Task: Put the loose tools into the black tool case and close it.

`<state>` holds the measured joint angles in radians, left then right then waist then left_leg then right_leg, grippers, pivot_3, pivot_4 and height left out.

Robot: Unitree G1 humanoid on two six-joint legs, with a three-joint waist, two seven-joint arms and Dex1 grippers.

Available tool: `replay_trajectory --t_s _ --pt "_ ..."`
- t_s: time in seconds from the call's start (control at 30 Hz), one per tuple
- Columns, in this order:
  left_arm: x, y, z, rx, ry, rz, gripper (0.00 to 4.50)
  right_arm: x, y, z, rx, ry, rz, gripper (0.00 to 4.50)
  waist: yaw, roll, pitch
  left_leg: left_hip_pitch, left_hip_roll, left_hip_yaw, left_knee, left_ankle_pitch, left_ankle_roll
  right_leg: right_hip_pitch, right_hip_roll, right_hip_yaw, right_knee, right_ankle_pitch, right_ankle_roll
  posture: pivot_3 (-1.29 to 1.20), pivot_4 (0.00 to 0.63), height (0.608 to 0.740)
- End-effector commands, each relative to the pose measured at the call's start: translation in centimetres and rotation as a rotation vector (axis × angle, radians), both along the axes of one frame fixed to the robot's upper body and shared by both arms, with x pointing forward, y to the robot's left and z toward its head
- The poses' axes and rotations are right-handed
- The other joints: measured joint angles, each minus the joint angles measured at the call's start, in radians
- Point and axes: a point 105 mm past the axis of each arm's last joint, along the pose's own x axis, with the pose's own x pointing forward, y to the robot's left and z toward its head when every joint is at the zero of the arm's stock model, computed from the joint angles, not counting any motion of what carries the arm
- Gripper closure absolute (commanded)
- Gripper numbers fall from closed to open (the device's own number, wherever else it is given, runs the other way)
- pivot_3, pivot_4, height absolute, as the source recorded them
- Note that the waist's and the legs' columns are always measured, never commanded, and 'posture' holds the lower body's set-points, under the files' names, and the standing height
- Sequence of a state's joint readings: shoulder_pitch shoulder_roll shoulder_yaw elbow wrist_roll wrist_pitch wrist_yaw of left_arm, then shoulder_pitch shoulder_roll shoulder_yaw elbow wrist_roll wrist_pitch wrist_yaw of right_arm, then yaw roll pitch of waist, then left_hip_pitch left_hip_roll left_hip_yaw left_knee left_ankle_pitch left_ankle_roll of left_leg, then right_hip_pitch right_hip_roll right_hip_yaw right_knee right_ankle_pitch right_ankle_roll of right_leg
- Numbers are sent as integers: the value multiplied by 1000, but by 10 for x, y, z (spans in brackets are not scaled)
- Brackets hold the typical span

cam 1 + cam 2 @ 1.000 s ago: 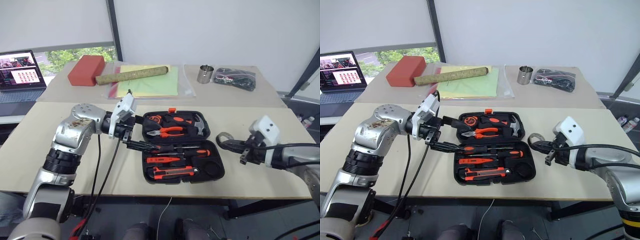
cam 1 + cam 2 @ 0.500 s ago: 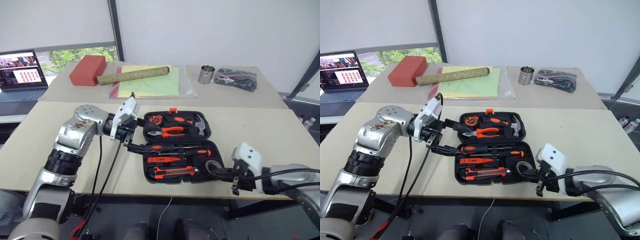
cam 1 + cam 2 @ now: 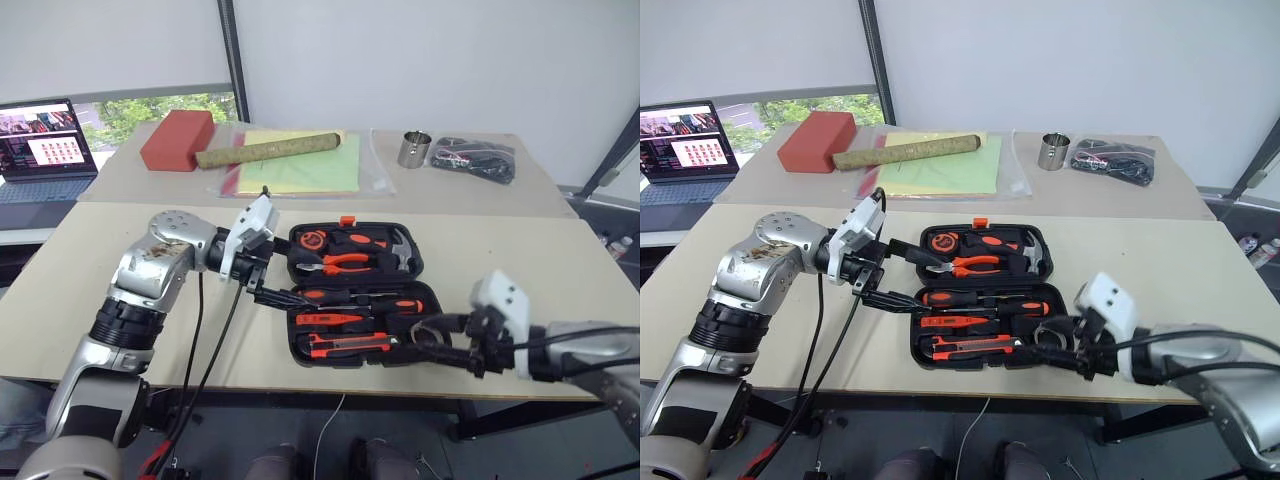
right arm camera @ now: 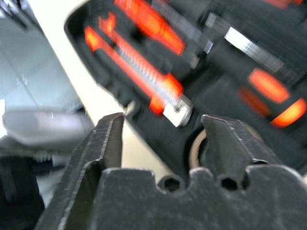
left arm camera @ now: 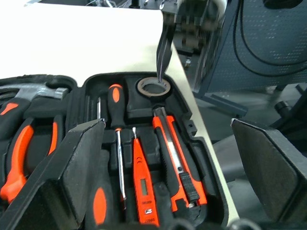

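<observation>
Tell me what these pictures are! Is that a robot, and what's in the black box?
Yes, a robot with two arms. Two pictures come from cameras in its head, two from cameras on its wrists. On the table lies an open black tool case holding screwdrivers, a knife, pliers and a hammer. The right tool is open at the case's corner, where a grey tape roll sits in its hollow. The left tool is open by the case's other end, holding nothing.

The two eye views look forward and down over the table [image 3: 120,260]; each wrist view looks close along its fingers (from opposite ends) into the open case [image 5: 192,132].
</observation>
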<state>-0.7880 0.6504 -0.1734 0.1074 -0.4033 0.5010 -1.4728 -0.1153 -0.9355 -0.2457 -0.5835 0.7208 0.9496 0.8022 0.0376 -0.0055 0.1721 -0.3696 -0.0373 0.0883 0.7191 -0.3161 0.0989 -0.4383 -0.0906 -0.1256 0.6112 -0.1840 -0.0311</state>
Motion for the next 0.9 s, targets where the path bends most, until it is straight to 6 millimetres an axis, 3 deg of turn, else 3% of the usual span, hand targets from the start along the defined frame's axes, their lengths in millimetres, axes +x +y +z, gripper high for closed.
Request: replay_trajectory --t_s 0.03,0.17,0.27,0.43,0.63,0.77,0.9 --pt "15 31 -13 35 -12 164 257 21 -26 11 -1 -49 -120 2291 -1 0 0 0 0 0 0 0 0 0 0 0 0 0 0 0 150 737" --pt "8 72 -48 168 10 254 1452 44 -60 -1 -142 -115 -219 3624 -10 0 0 0 0 1 -3 1 2 -2 0 0 0 3 -5 0 150 737" --pt "5 74 -58 195 8 259 2562 49 -65 -13 -188 -113 -193 4500 -12 0 0 0 0 2 -5 3 5 -2 0 0 0 2 -5 0 150 737" --pt "6 56 -70 198 1 229 4312 64 -60 -32 -203 -119 -133 4500 -10 0 0 0 -1 1 -4 0 0 -1 -1 0 -1 -1 0 0 150 737" --pt "7 36 -69 165 26 186 4455 69 -32 -41 -172 -106 17 4500 -21 0 0 0 0 2 -3 4 6 -1 -1 0 1 -1 1 0 150 737" --pt "-1 33 -74 192 53 133 4455 46 -10 -34 -102 -71 174 4500 -22 1 1 0 0 2 -4 4 6 -1 0 -1 0 2 -5 0 150 737" --pt "-16 33 -75 210 95 69 4455 26 -7 -41 -96 -24 228 4500 -24 1 1 0 0 1 -5 4 6 -2 0 -2 0 1 -7 0 150 737"
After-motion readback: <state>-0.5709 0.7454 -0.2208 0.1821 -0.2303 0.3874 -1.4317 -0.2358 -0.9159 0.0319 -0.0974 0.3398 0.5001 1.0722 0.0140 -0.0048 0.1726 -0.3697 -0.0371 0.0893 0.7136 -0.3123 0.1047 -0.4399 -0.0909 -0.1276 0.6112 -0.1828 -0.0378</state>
